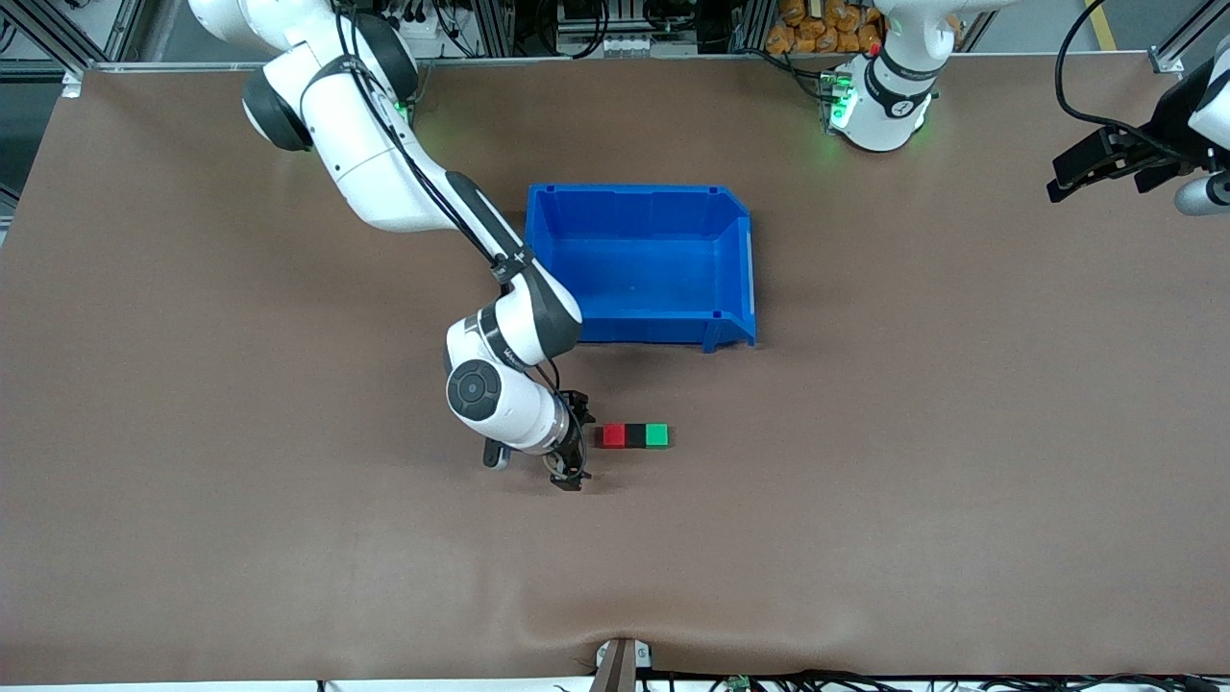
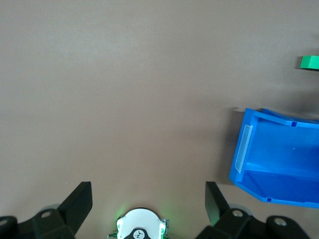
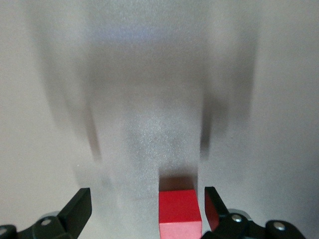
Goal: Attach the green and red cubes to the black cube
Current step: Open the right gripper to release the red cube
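Red cube [image 1: 614, 435], black cube [image 1: 635, 435] and green cube [image 1: 656, 435] sat touching in a row on the table [image 1: 865, 500], nearer the camera than the blue bin [image 1: 653, 332]. Right hand [image 1: 574, 447] wide, empty, beside red; best lifted straight off, no nudging. Left hand [image 2: 148, 199] wide, waiting.

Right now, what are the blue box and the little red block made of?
The blue box looks like hard moulded plastic: smooth, slightly glossy walls and a clear label strip on its angled lip. The red block has flat, matte, evenly coloured faces with sharp edges. It could be plastic or painted wood; I cannot tell which.
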`<action>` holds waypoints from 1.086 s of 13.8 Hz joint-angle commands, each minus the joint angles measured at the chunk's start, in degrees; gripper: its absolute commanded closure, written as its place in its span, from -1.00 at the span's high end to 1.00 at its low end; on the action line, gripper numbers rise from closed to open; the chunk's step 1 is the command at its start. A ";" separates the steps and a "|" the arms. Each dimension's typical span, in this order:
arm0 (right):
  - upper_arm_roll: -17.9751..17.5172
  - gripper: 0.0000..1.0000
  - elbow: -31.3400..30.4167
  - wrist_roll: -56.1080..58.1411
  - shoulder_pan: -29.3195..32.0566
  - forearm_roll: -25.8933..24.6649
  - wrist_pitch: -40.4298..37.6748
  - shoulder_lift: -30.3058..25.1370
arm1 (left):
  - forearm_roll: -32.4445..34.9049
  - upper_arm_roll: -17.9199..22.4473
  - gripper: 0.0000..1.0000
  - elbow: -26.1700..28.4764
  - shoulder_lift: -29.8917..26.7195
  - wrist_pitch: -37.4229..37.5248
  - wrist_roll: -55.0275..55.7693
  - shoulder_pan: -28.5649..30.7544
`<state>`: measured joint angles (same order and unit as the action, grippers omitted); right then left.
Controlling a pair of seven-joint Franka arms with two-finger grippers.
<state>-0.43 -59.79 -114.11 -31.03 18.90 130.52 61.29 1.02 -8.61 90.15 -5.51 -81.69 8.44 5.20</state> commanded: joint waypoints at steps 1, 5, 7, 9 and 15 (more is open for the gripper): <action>-0.54 1.00 -0.68 1.08 0.80 -0.62 -1.58 -1.34 | 0.30 -0.18 1.00 -1.12 0.42 0.22 0.26 0.07; -0.36 1.00 -0.59 1.96 1.32 -0.62 -2.20 -1.43 | 0.13 -0.18 1.00 -1.12 0.50 0.13 0.26 0.16; -0.36 1.00 -0.59 2.92 1.50 -0.62 -2.73 -1.43 | 0.30 -0.18 1.00 -1.12 1.11 -0.74 0.26 -0.11; -0.28 1.00 -0.59 3.62 1.68 -0.62 -2.90 -1.43 | 0.30 -0.36 1.00 -1.12 1.29 -0.75 -0.17 -0.11; -0.28 1.00 -0.59 7.49 3.43 -0.62 -5.01 -2.66 | 0.56 -0.62 1.00 -1.12 1.90 -0.75 -0.71 0.25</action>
<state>-0.14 -59.75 -108.34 -28.63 18.86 127.20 60.16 1.01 -8.89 90.10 -4.48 -82.50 8.45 5.16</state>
